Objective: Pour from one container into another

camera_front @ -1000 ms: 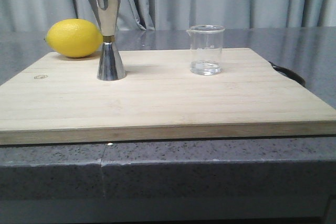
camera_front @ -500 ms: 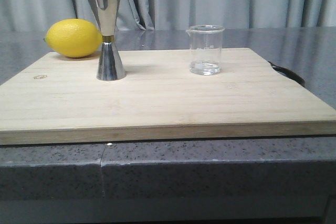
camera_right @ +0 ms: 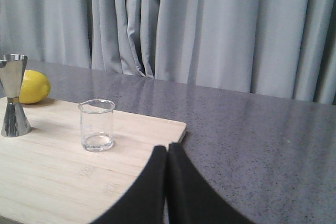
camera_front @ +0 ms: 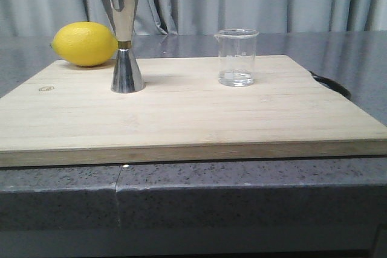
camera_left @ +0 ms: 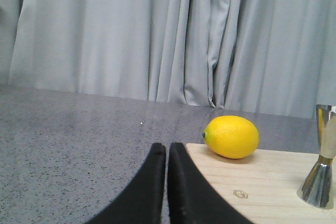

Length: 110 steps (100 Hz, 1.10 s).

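R gripper (camera_right: 167, 153) closed, empty; L gripper (camera_left: 167, 153) likewise. Beaker (camera_right: 97, 125) ahead-left of R: thin, slick glass, best gripped mid-wall.

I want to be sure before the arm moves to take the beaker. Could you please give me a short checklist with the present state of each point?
1. Glass beaker stands upright on the cutting board: ok.
2. Steel jigger stands upright, apart from the beaker: ok.
3. Beaker holds liquid to pour: a little clear liquid seems to sit at the bottom; amount cannot tell.
4. Right gripper open for the grasp: not ok, fingers are closed together.
5. Left gripper holds nothing: ok, closed and empty.
6. Lemon clear of the jigger: cannot tell, they overlap in front view.
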Available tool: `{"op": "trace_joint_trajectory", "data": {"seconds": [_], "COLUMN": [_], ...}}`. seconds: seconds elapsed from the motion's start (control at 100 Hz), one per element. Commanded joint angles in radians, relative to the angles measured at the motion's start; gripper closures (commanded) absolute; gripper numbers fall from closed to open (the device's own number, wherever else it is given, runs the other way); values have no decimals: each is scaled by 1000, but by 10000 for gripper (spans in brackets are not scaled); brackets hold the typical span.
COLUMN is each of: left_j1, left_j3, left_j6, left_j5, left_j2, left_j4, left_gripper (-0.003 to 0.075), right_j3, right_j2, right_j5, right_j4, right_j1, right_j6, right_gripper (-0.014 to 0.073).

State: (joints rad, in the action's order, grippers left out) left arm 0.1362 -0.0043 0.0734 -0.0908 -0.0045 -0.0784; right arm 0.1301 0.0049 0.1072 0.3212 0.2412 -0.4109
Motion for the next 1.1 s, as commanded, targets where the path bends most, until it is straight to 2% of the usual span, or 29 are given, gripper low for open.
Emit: {"op": "trace_joint_trajectory", "data": {"seconds": [0.0, 0.08, 0.2, 0.46, 1.09], "left_j1": [-2, -2, -2, -2, -2], "left_j3": [14, 14, 14, 14, 14], "left_j6": [2, 2, 2, 2, 2], "left_j5": [-66, -66, -66, -66, -66], "left_j2": [-28, -28, -28, -28, -28], "left_j4": [-8, -8, -8, -8, -8], "left_gripper": [739, 739, 739, 739, 739], "right_j3": [11, -4, -33, -131, -166], "right_j2": [10, 10, 10, 10, -32], "right_j5": [-89, -119, -154, -172, -141], "right_j4": [-22, -159, -174, -321, -332], "right_j1": [-6, -9, -61, -204, -214], "right_j6": [0, 0, 29, 350, 411], "right_gripper": [645, 645, 645, 645, 645]}}
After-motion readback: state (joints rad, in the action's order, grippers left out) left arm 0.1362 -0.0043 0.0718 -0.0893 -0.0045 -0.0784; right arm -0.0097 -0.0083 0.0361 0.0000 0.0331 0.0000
